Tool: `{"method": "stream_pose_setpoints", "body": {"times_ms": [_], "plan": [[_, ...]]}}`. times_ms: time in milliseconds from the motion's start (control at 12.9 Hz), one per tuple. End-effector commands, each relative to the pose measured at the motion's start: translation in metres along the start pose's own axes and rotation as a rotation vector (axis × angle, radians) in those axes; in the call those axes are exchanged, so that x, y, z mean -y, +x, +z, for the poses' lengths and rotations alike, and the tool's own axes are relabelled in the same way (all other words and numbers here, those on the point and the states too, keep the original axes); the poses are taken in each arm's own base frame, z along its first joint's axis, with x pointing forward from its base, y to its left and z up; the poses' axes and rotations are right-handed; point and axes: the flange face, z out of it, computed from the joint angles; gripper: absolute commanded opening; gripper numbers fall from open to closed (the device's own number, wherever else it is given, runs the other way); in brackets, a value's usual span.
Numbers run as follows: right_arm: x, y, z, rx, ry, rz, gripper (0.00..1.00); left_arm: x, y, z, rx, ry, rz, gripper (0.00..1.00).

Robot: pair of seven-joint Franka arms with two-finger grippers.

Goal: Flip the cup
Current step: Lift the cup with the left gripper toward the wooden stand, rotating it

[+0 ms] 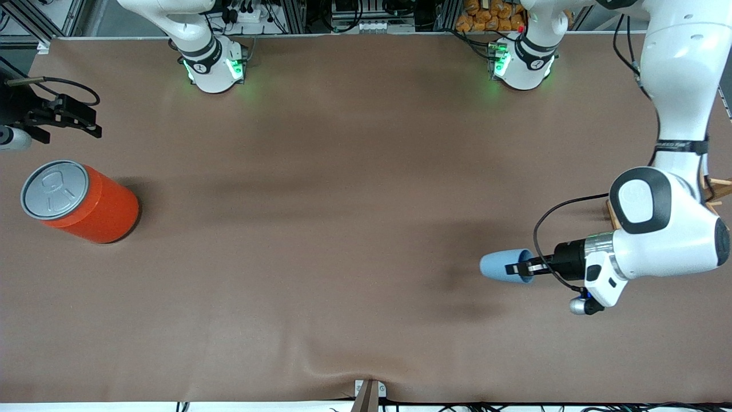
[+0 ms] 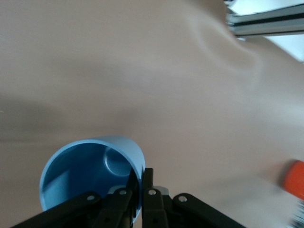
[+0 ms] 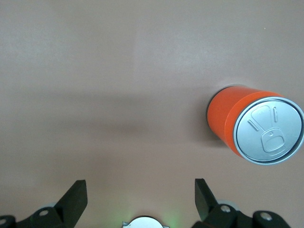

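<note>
Cup [image 2: 90, 166]: lower rim cut by the left wrist view's edge, part of the wall hidden by the left hand [image 2: 141, 183].
Orange can [image 2: 295, 179]: blurred sliver at that view's edge.
Right hand [image 1: 63, 117]: its arm cut off at the front view's edge.

The surface [image 1: 343, 229] looks like matt brown cloth, with soft creases and a pucker at its 6 o'clock edge. The cup [image 1: 503, 266] looks like smooth plastic with a slight sheen, pale blue outside and darker within. At 9 o'clock the can [image 1: 97, 209] has a smooth, satin orange wall and a dull grey metal lid [image 1: 54, 189] with a pressed pull-tab. Both arms wear glossy white plastic shells. The left pincer [image 1: 523, 267] and right pincer [image 1: 86, 123] have matt black fingers, seemingly plastic.
</note>
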Motion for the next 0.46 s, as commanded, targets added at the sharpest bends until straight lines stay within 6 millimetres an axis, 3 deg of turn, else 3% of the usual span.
{"method": "stream_pose_setpoints", "body": {"times_ms": [0,155,232,386], "plan": [[0.002,0.002,-0.004,-0.004,0.007,0.001,1.00,0.017,-0.006,-0.005,-0.022,0.189,0.025,0.00],[0.002,0.002,-0.004,-0.004,0.005,0.002,1.00,0.056,0.000,-0.011,-0.038,0.308,0.022,0.00],[0.002,0.002,-0.004,-0.004,0.007,0.001,1.00,0.063,0.000,-0.011,-0.043,0.359,0.039,0.00],[0.002,0.002,-0.004,-0.004,0.007,0.001,1.00,0.099,0.008,-0.016,-0.060,0.445,0.036,0.00]]}}
